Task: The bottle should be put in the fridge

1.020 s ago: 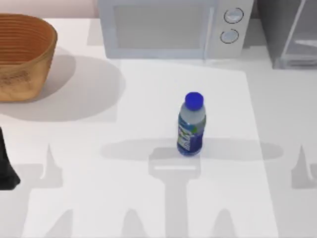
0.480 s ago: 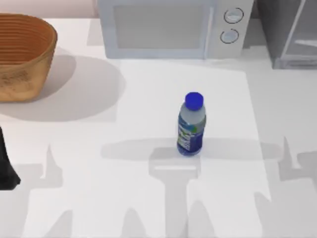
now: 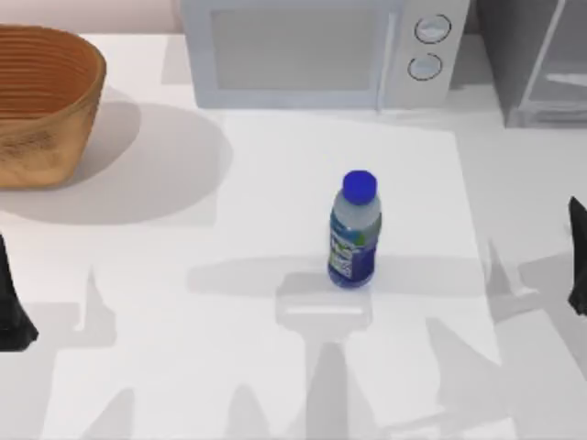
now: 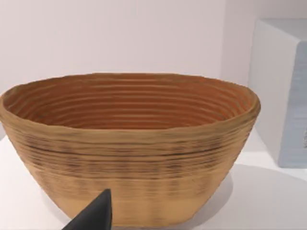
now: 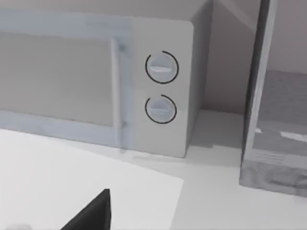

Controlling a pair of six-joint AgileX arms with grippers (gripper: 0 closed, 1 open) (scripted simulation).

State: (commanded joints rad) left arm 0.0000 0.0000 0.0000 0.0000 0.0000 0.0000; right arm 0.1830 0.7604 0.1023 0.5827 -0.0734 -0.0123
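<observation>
The bottle (image 3: 353, 231) stands upright near the middle of the table, clear with a blue cap and a blue, green and white label. Nothing touches it. The fridge (image 3: 539, 62) is the dark grey cabinet at the back right corner, with a pale-framed see-through door; the right wrist view also catches the fridge (image 5: 278, 120). My left gripper (image 3: 11, 307) sits at the table's left edge, far from the bottle. At the right edge, level with the bottle and well to its right, is my right gripper (image 3: 578, 261).
A white microwave (image 3: 321, 50) with two round knobs stands at the back centre, left of the fridge. A woven basket (image 3: 41, 101) sits at the back left; the left wrist view faces the basket (image 4: 129, 143). Bare white tabletop surrounds the bottle.
My right arm has come into the top view at the right edge, and its shadow has slid left toward the bottle. The bottle and the left arm have not moved.
</observation>
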